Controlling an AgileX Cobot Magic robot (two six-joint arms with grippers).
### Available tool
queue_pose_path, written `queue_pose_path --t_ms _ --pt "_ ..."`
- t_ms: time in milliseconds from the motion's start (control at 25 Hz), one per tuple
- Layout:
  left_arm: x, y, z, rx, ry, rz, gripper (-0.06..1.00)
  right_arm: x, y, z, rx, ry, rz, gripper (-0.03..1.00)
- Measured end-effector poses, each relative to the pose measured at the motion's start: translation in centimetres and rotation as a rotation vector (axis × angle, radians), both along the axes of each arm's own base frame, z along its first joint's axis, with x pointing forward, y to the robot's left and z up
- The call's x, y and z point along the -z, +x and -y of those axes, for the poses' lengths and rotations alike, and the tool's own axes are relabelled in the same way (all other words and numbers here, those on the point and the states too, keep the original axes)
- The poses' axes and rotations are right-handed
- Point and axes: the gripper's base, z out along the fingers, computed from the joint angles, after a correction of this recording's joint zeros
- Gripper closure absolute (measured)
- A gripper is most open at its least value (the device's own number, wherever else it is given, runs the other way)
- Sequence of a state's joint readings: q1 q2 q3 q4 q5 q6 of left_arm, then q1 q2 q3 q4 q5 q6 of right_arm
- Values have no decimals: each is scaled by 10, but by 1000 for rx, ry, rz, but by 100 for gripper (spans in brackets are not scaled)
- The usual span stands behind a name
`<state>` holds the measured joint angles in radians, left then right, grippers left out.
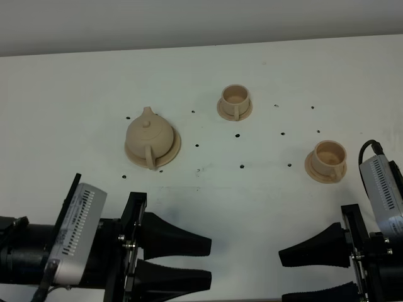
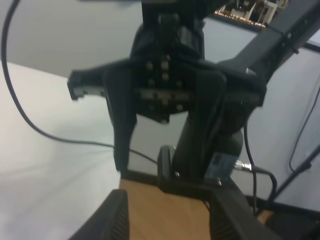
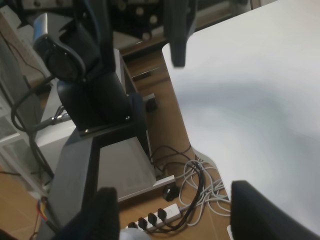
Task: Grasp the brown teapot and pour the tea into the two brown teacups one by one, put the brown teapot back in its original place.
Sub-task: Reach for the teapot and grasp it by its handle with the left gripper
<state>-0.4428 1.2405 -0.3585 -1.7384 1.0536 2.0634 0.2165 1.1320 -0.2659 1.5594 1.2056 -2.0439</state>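
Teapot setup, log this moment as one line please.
phase: before grasp | brown teapot: on saucer, untouched | far teacup, right teacup: look empty | left tool: open, empty | right tool: open, empty

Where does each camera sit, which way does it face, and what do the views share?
Exterior high: mounted above, looking down on the white table, brown teapot and two brown teacups; left end effector and right end effector, both open, at the near edge.
Left wrist: rides its arm, facing the right arm; own fingertips show.
Right wrist: rides its arm, facing the left arm and floor cables; own fingertips show.
Shared: all show the table; wrist views face each other.
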Motion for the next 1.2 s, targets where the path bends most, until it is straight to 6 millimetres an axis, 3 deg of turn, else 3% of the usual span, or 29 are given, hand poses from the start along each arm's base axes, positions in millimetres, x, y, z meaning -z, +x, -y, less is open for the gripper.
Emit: queue_pose_path --t_ms 320,560,880,1200 --pt "-33 27 10 -79 -11 -101 54 -4 4 -1 61 44 -52 49" --pt "-59 47 16 -130 121 -173 54 -1 19 2 220 -33 -186 49" --pt "-87 71 12 -317 328 -227 54 -27 42 2 286 -157 -323 49" --pt "-92 90 -6 -581 549 -231 54 -54 62 13 423 -409 -412 50"
